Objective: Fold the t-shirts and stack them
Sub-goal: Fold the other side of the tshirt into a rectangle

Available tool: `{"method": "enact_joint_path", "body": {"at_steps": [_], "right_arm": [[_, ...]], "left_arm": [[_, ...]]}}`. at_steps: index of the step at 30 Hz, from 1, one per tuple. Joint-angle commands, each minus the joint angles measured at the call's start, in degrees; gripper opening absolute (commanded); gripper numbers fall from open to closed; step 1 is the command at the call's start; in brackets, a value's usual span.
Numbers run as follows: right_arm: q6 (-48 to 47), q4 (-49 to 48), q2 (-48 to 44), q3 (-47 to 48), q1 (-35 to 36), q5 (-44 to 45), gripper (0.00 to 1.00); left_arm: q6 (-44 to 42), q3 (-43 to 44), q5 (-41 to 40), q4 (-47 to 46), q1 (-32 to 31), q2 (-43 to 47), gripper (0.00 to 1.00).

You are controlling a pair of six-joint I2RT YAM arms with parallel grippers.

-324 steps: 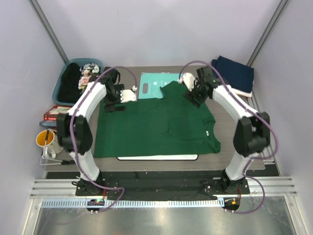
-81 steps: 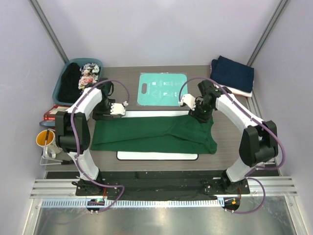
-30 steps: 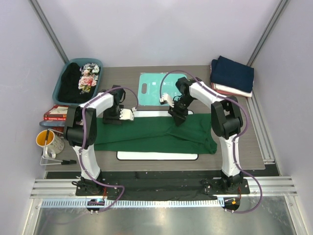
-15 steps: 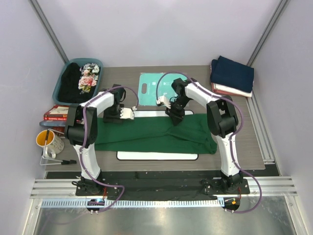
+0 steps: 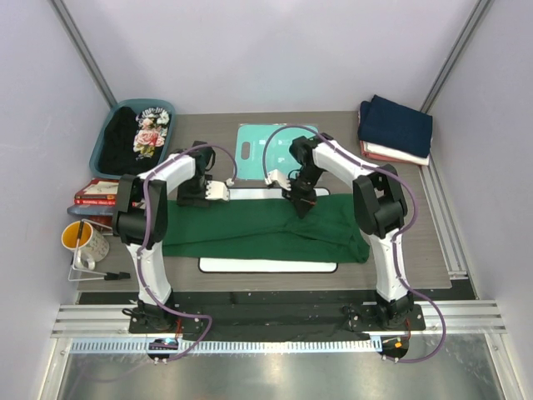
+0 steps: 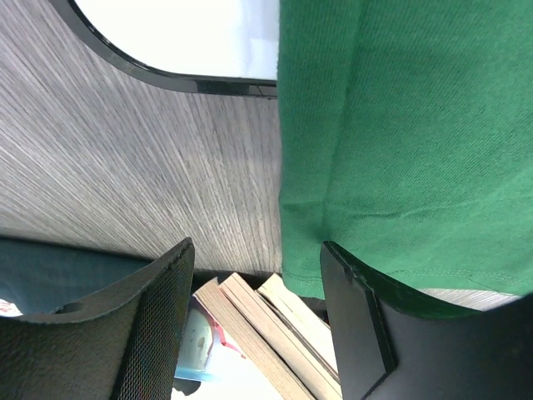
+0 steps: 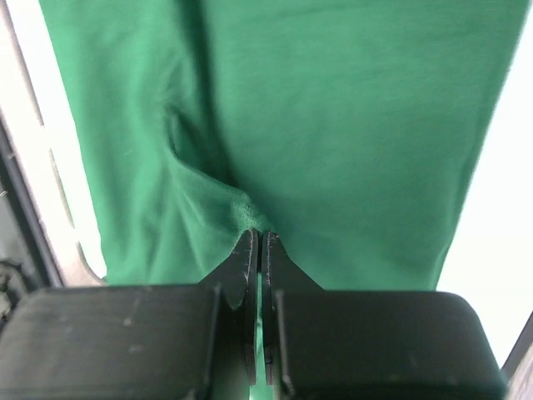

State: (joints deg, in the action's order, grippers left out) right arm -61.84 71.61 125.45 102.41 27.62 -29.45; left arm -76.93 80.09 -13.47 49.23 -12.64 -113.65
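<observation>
Found the green shirt (image 5: pixel 250 229) folded into a long band across the middle of the table (image 5: pixel 416 242), lying over a whiteboard (image 5: pixel 266 267). Saw the right gripper (image 7: pixel 256 240) clenched on a small pucker of that shirt near its far edge. Saw the left gripper (image 6: pixel 258 247) released, jaws partly open over the shirt's far left part, grasping nothing. Noted a folded navy shirt (image 5: pixel 396 125) stacked at far right and a floral shirt (image 5: pixel 148 133) in the bin (image 5: pixel 104 150) at far left.

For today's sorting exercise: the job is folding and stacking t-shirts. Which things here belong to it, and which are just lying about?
Job: green t-shirt, folded shirts, floral shirt in the tub.
Lying about: teal board, books, mug.
</observation>
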Motion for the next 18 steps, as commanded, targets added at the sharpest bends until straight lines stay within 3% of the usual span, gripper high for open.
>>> {"method": "enact_joint_path", "body": {"at_steps": [1, 9, 18], "right_arm": [[-3.45, 9.05, -6.70, 0.95, 1.12, 0.36, 0.01], [-5.66, 14.78, -10.31, -2.03, 5.07, 0.80, 0.01], [3.72, 11.02, -11.89, -5.02, 9.65, -3.59, 0.01]], "left_arm": [[-0.42, 2.08, 0.11, -0.19, -0.45, -0.44, 0.63], [-1.03, 2.70, -0.24, -0.19, -0.80, -0.87, 0.63], [-1.73, 3.93, -0.94, 0.51, -0.80, -0.79, 0.63]]}}
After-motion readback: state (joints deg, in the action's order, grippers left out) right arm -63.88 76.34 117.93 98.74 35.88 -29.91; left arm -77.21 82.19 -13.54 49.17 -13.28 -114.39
